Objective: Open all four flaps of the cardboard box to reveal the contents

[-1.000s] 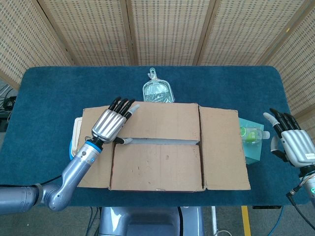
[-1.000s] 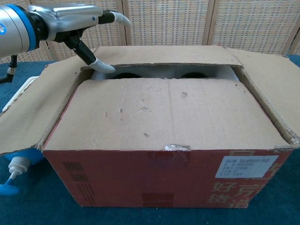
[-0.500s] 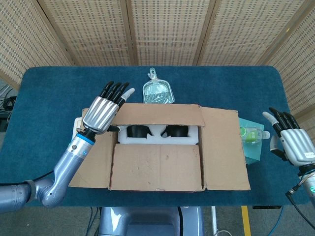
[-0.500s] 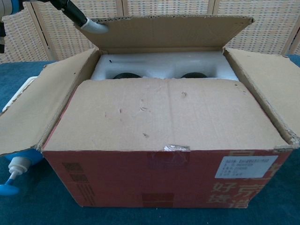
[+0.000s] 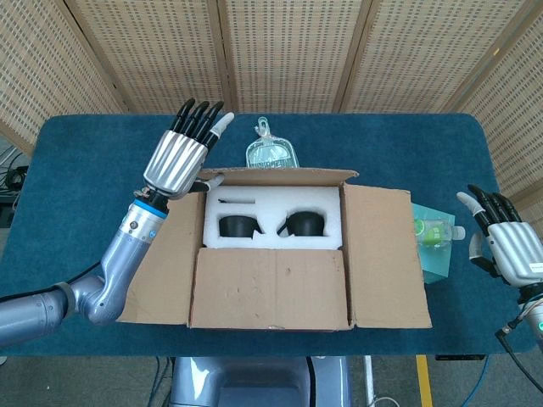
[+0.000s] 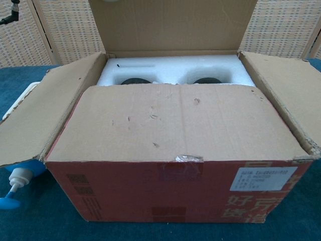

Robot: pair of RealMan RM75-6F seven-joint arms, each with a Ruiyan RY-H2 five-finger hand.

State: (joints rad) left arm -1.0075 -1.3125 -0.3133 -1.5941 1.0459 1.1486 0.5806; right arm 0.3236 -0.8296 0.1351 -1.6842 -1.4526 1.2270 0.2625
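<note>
Head view shows the left hand (image 5: 180,157) with fingers spread, holding nothing, at the upright rear flap (image 5: 280,176) of the cardboard box (image 5: 271,254) at table centre. The near flap (image 6: 175,123) is closed over the white foam insert (image 5: 271,216); I would hook its inner edge and fold it outward. Right hand (image 5: 509,246) is released too.

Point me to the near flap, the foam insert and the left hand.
near flap (image 5: 271,288), head view, middle of its top face
foam insert (image 5: 271,208), head view, bare white strip above the two recesses
left hand (image 5: 180,157), head view, back of the hand

Cardboard box (image 5: 271,288), far flap (image 6: 170,25) upright, near flap (image 6: 175,120) closed
</note>
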